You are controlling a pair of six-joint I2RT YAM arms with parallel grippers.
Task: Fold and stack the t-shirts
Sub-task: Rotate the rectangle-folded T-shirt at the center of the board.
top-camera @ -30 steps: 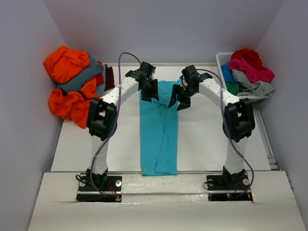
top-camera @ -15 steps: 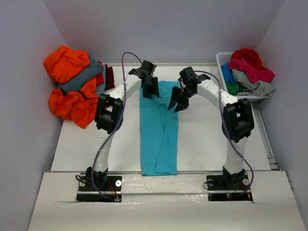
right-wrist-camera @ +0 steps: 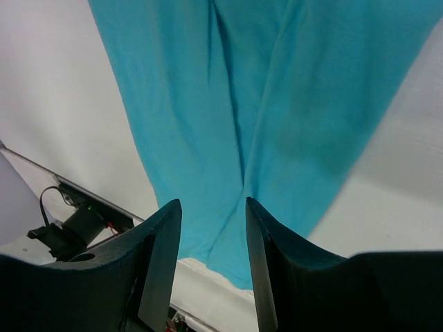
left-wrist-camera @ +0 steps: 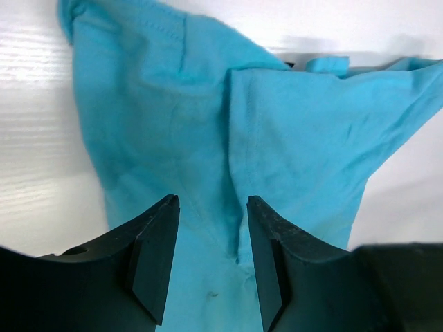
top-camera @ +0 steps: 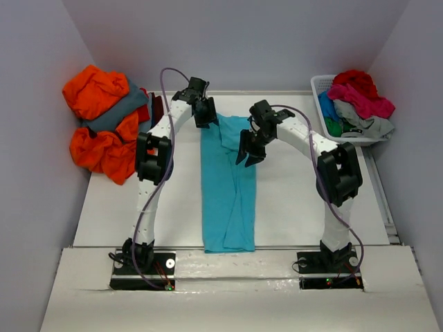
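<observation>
A turquoise t-shirt (top-camera: 228,194) lies on the white table as a long narrow strip, folded lengthwise and running from the far side to the near edge. My left gripper (top-camera: 205,116) hovers over its far left corner; in the left wrist view the gripper (left-wrist-camera: 211,202) is open above the cloth (left-wrist-camera: 208,124), gripping nothing. My right gripper (top-camera: 247,152) hangs over the shirt's right edge, a little nearer. The right wrist view shows that gripper (right-wrist-camera: 212,203) open too, with the turquoise strip (right-wrist-camera: 263,90) below it.
A heap of orange, slate grey and maroon shirts (top-camera: 104,124) sits against the left wall. A white slatted basket (top-camera: 320,86) at the far right holds red, pink, light grey and green shirts (top-camera: 356,100). The table's near edge (top-camera: 228,254) runs just beyond the arm bases.
The left gripper has moved toward the far edge, to the shirt's far left corner. The right gripper has shifted left over the shirt, and its jaws have narrowed somewhat.
</observation>
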